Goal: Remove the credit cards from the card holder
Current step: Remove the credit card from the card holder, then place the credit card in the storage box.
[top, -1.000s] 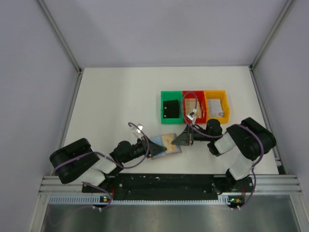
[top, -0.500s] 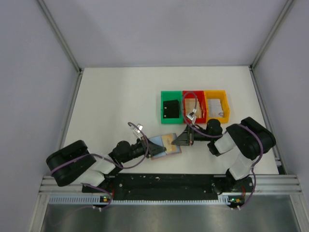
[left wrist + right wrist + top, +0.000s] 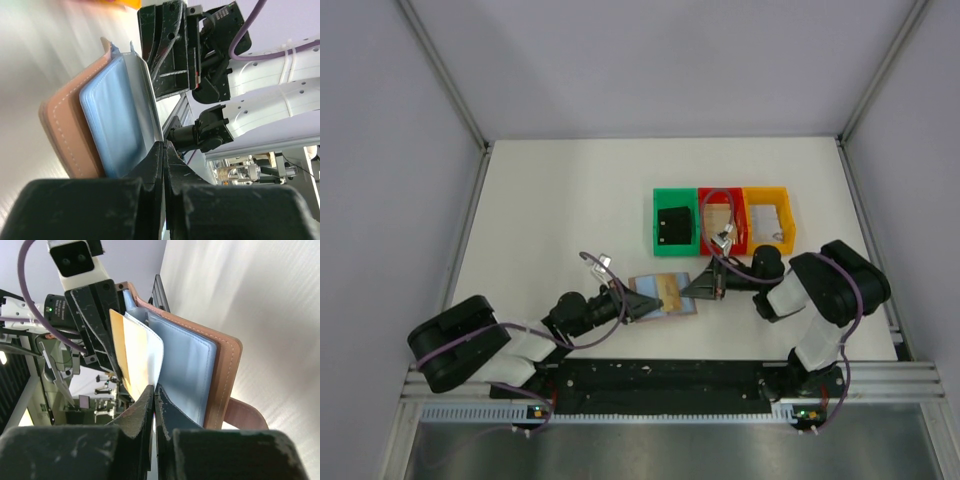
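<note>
The card holder (image 3: pixel 654 299) is held off the table between my two grippers, its blue-grey inner face up. My left gripper (image 3: pixel 638 303) is shut on a thin pale inner leaf of it (image 3: pixel 142 95); the reddish-brown cover (image 3: pixel 62 130) hangs beside it. My right gripper (image 3: pixel 691 291) is shut on the edge of a pale credit card with an orange-yellow face (image 3: pixel 135 352), which stands partly out of the blue-grey pocket (image 3: pixel 192 370). The brown tab (image 3: pixel 247 415) shows at the lower right. A black card (image 3: pixel 673 225) lies in the green bin.
Three bins stand in a row behind the wallet: green (image 3: pixel 660 198), red (image 3: pixel 722 194), yellow (image 3: pixel 768 194). The red bin holds something pale. The right gripper's cable loops over the red bin. White walls enclose the table.
The wallet has turned flatter and shifted slightly up and right between the grippers. The left gripper has risen slightly, and the left arm's elbow has dropped back left.
</note>
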`<state>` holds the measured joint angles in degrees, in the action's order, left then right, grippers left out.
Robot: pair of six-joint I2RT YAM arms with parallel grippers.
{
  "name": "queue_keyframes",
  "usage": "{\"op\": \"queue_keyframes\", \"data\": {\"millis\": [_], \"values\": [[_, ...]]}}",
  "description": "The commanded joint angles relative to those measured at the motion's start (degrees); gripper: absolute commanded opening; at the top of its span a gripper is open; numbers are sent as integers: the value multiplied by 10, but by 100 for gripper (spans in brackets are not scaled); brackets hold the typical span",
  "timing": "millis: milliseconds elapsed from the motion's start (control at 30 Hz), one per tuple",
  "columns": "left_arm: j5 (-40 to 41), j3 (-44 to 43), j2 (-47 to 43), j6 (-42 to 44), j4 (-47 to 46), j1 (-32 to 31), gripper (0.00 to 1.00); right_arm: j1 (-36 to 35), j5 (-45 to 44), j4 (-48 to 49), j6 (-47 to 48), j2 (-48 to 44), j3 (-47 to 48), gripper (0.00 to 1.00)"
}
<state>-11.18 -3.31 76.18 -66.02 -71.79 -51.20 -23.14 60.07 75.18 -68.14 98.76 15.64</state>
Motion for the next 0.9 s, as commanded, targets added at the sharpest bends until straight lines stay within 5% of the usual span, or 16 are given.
{"op": "queue_keyframes", "data": {"millis": [0,267,367,567,867], "values": [[30,62,-43,1,-150,0,0,15,2,96,9,6,-12,0],[106,-1,-204,3,354,0,0,16,-17,9,58,4,-11,0],[149,-14,-244,11,445,0,0,16,-33,-44,87,-3,-6,0],[149,-11,-265,29,453,0,0,16,-76,-196,164,-29,11,11],[143,-32,-303,71,475,0,0,11,-266,-667,370,-208,83,39]]}}
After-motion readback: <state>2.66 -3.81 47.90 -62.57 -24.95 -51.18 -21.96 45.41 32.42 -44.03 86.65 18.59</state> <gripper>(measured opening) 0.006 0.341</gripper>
